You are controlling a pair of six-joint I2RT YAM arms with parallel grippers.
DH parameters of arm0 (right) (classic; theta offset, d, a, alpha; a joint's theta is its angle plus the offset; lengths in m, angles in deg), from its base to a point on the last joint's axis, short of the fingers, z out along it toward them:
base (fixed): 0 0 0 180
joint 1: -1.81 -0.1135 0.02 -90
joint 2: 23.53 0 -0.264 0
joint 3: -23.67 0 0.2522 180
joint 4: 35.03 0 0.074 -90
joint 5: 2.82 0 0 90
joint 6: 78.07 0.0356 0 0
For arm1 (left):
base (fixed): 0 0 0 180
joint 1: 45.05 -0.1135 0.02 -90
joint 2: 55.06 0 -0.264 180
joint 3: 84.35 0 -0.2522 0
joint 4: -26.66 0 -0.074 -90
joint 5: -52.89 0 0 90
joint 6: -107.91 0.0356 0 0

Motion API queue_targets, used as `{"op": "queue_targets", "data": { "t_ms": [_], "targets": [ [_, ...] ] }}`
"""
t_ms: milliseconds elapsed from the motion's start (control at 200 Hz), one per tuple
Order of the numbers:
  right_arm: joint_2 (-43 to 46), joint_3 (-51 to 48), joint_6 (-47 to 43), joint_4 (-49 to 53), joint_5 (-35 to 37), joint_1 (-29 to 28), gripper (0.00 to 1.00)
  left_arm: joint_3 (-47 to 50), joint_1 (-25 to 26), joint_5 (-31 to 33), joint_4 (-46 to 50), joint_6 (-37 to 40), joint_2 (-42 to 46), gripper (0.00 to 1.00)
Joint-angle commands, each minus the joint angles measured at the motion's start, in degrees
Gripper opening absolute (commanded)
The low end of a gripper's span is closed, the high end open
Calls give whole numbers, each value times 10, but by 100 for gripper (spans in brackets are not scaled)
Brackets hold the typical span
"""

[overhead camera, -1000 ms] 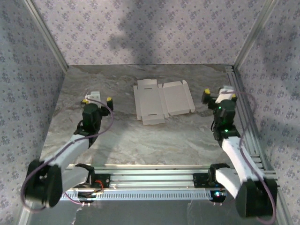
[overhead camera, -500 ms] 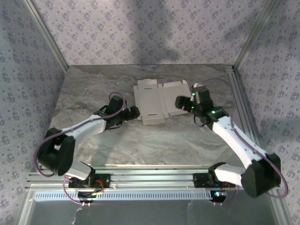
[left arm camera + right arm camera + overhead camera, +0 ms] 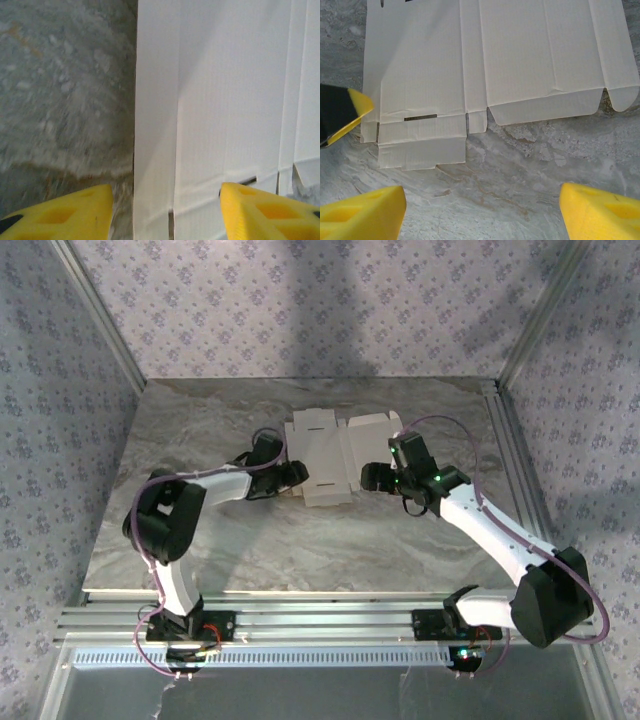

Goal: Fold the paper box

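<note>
The paper box [image 3: 345, 452] lies flat and unfolded at the back middle of the table, white side up, with flaps and slots showing. My left gripper [image 3: 297, 475] is at its left edge, low over the table. In the left wrist view that gripper [image 3: 165, 215] is open, its yellow fingertips [image 3: 75, 210] straddling the narrow left side flap of the paper box [image 3: 225, 100] without touching it. My right gripper [image 3: 372, 478] hovers at the box's near edge; it [image 3: 480, 215] stands open over bare table, the paper box [image 3: 495, 65] just beyond. The left gripper's fingertip [image 3: 350, 107] shows there too.
The marble table top [image 3: 200, 530] has free room on both sides and in front of the box. Patterned walls close in the back and sides. An aluminium rail [image 3: 520, 460] runs along the right edge, another [image 3: 320, 615] along the front.
Both arms have swung in from the table's sides to the box, the left to its left edge, the right to its near right part. The left jaws have narrowed.
</note>
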Motion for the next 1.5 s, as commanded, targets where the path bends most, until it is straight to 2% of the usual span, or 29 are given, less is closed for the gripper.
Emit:
{"op": "queue_targets", "data": {
  "t_ms": [0,65,120,165,275,345,390,545,640,730,875,949,1039,1159,1314,1494],
  "targets": [
    [9,9,-9,16,-10,-1,82,-34,-5,-22,-18,12,-26,56],
    [11,8,-10,17,-9,0,81,-50,-6,-20,-5,19,-41,53],
    [12,7,-10,17,-9,0,81,-61,-7,-21,0,24,-51,44],
    [12,5,-9,16,-11,0,81,-69,-7,-25,1,30,-58,33],
    [12,3,-9,15,-13,1,81,-95,-6,-26,25,60,-56,0],
    [14,7,-14,22,-10,4,80,-127,-4,2,95,103,-41,0],
    [18,10,-20,29,-6,6,80,-152,2,45,163,140,-25,0],
    [42,34,-38,55,29,14,81,-244,56,191,339,340,29,0],
    [48,61,-43,64,27,16,81,-288,93,255,411,463,40,0],
    [54,83,-49,65,24,15,81,-302,127,298,431,580,53,0],
    [68,109,-66,60,19,20,81,-283,165,339,396,736,90,0],
    [72,125,-28,61,-1,41,81,-280,172,384,353,789,96,0],
    [66,128,70,40,-58,69,75,-274,180,420,309,851,95,0],
    [39,121,256,3,-116,86,64,-234,194,435,220,934,98,0],
    [-22,90,450,-121,-204,81,65,-162,214,447,96,1024,100,0],
    [-101,80,550,-179,-242,64,65,-131,215,456,34,1059,88,0]
  ]
}}
